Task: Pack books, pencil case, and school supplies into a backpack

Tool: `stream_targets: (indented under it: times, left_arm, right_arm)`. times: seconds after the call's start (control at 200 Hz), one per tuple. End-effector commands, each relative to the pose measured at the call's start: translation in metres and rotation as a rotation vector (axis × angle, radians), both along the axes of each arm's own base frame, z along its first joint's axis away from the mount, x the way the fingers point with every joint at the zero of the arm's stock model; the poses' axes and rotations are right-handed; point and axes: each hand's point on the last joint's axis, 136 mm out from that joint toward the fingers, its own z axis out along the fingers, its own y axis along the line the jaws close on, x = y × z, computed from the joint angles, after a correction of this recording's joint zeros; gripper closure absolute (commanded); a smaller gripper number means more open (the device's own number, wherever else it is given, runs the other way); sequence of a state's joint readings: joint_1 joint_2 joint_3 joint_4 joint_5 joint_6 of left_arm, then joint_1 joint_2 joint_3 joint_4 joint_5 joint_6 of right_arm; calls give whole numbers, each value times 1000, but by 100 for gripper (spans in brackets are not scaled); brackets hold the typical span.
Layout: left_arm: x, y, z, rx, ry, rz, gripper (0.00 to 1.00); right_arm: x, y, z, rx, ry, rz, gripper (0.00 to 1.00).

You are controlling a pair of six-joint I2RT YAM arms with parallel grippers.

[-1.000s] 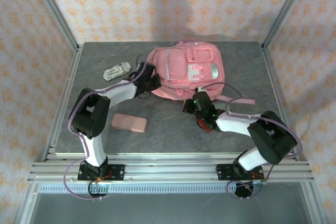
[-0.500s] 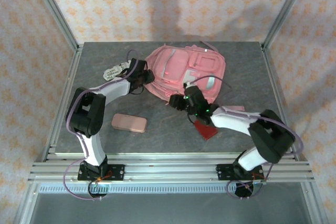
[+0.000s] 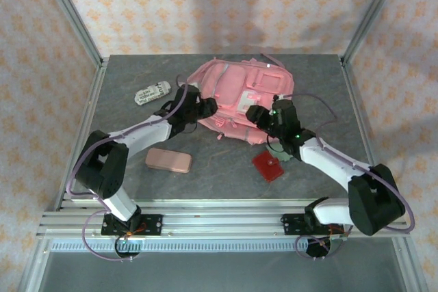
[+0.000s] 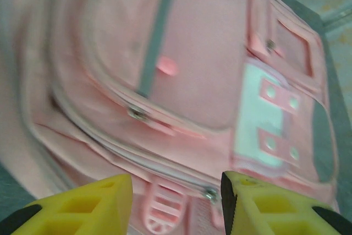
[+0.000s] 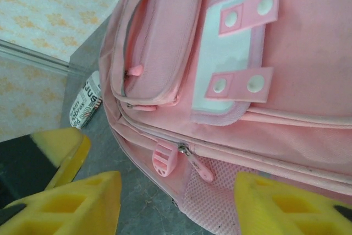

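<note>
Backpack of soft pink cloth lies flat at the far middle of the table. It has grey stripes and one pale blue patch with two pink tabs. We count one backpack, one pink case, one red pad and one printed pouch. The left gripper and the right gripper both stand spread and pinch nothing, each at the near edge of the backpack.

You have the pink backpack lying by the far edge of the tabletop, a printed pouch far left, a pink case near left, and a red pad right of centre.
</note>
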State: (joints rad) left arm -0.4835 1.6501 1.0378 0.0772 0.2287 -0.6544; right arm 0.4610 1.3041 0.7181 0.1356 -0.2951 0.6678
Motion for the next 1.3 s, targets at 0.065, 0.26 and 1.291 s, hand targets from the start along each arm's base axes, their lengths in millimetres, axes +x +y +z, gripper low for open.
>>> stream_targets:
  times: [0.065,0.26,1.291]
  left_arm:
    - [-11,-36,-16,29,27,-66,53]
    - [-23,-59,-42,152,98,-81,50]
    - [-8,-91,-93,282,153,-64,86]
  right_arm:
    - [7,-9,-29,-30,83,-47,57]
    - [10,-45,-51,-89,119,-172,60]
    - [1,-57,-84,-99,176,-199,66]
